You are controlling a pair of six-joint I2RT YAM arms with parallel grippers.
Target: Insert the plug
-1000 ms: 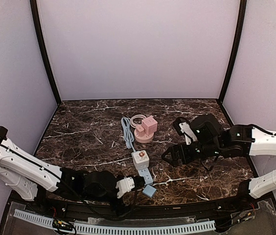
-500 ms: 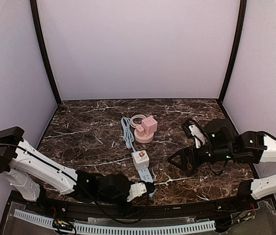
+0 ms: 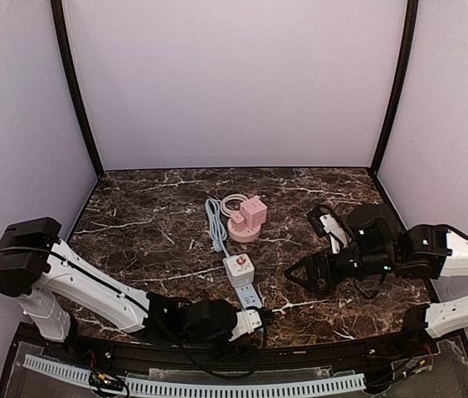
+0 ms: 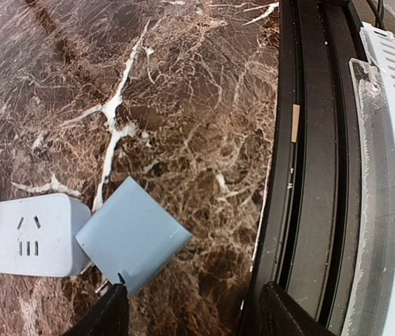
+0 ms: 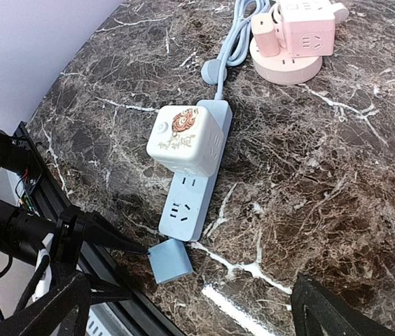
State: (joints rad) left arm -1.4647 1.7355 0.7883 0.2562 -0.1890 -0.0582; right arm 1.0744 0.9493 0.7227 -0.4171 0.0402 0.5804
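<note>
The plug [image 4: 133, 234] is a light-blue square block lying flat on the marble, just off the near end of the light-blue power strip [image 5: 190, 203]. In the right wrist view the plug [image 5: 170, 261] sits close to the table's front rail. My left gripper [image 4: 197, 311] comes in low from the near edge with its jaws apart. One fingertip [image 4: 112, 304] touches the plug's near corner and the other hangs over the black rail. In the top view the left gripper [image 3: 259, 317] covers most of the plug. My right gripper [image 3: 296, 274] hovers open to the right of the strip, holding nothing.
A white cube adapter [image 5: 183, 140] sits plugged into the strip's far half. A pink round socket [image 5: 292, 42] and a coiled blue cable [image 3: 215, 224] lie further back. The black front rail [image 4: 309, 175] and a white slotted duct [image 4: 386, 182] run beside the plug.
My left arm has swept right along the near edge until its gripper reached the plug, and its jaws have narrowed. The right gripper drifted slightly right and stayed open.
</note>
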